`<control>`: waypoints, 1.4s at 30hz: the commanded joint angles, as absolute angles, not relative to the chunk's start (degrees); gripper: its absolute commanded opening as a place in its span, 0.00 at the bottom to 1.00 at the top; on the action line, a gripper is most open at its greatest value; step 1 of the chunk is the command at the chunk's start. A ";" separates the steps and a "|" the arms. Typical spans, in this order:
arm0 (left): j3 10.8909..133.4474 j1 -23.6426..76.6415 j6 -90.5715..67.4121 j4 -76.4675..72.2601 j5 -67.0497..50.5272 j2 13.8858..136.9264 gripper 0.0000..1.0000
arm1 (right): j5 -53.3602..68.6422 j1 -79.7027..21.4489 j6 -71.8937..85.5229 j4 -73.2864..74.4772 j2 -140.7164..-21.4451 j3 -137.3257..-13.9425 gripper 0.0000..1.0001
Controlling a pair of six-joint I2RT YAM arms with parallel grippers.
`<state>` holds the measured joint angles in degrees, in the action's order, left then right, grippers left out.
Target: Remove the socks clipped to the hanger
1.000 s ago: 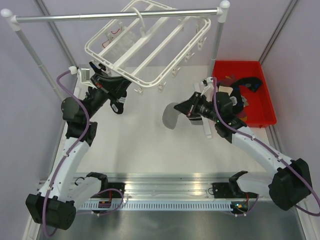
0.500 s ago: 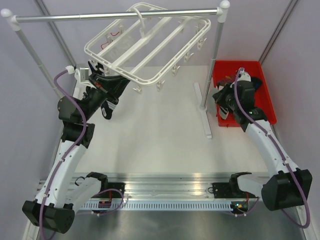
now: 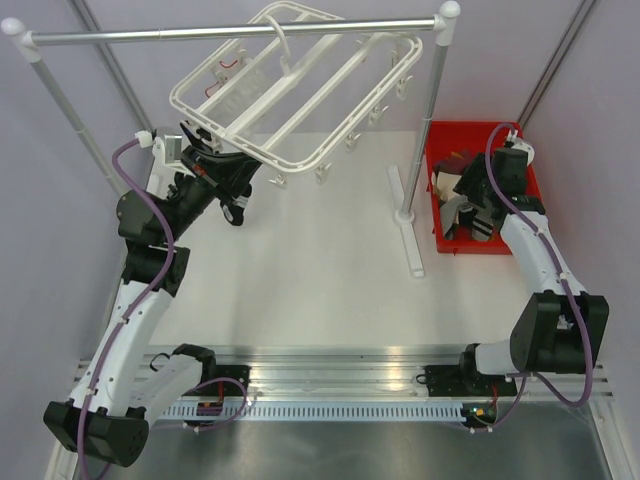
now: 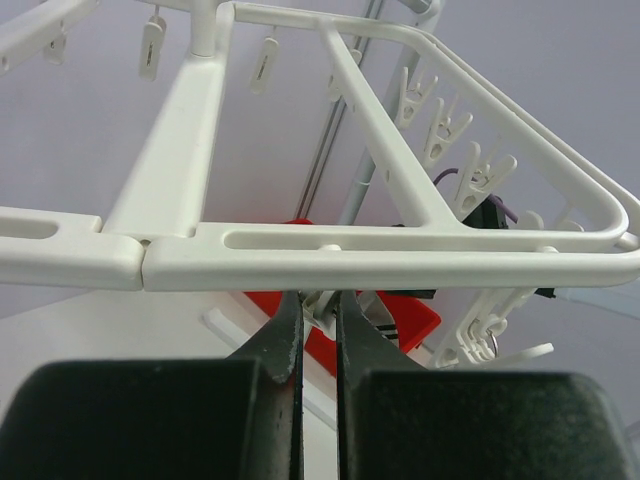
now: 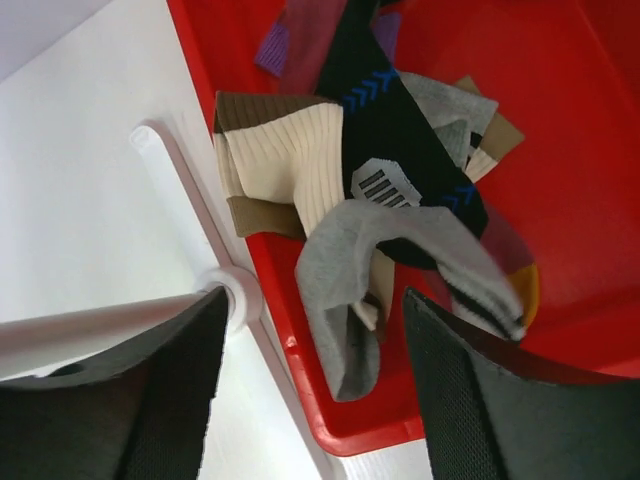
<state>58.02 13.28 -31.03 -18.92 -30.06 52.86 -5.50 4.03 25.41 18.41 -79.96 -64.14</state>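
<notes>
The white hanger [image 3: 290,90] hangs tilted from the silver rail, and a black sock hangs from it by my left gripper. My left gripper [image 3: 228,168] sits under the hanger's near-left bar [image 4: 380,268]. That left gripper [image 4: 318,300] is shut, with a small white clip [image 4: 322,306] pinched between its tips. My right gripper [image 3: 470,205] hovers over the red bin [image 3: 540,215], open. Below the right gripper [image 5: 315,300] a grey sock [image 5: 345,290] lies loose on the pile of socks. A brown-and-cream sock [image 5: 290,160] and a black-and-blue one [image 5: 390,130] lie there too.
The silver rail [image 3: 230,33] rests on two white posts. The right post's foot [image 3: 405,215] stands just left of the bin, and that foot [image 5: 235,295] sits close to the bin's rim [image 5: 300,385]. Grey walls close in on both sides.
My right arm swung from the table's middle to the red bin with the grey sock, then opened and let it go. The left arm barely shifted.
</notes>
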 commanded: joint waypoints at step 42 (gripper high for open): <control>62.67 16.52 -28.30 -17.05 -29.09 54.84 0.02 | -4.04 -56.95 8.17 -29.36 -122.42 -98.87 0.98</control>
<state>60.31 15.81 -30.26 -16.27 -30.00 54.41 -3.16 -55.70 9.26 -30.20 -119.50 -94.35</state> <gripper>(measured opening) 0.081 0.976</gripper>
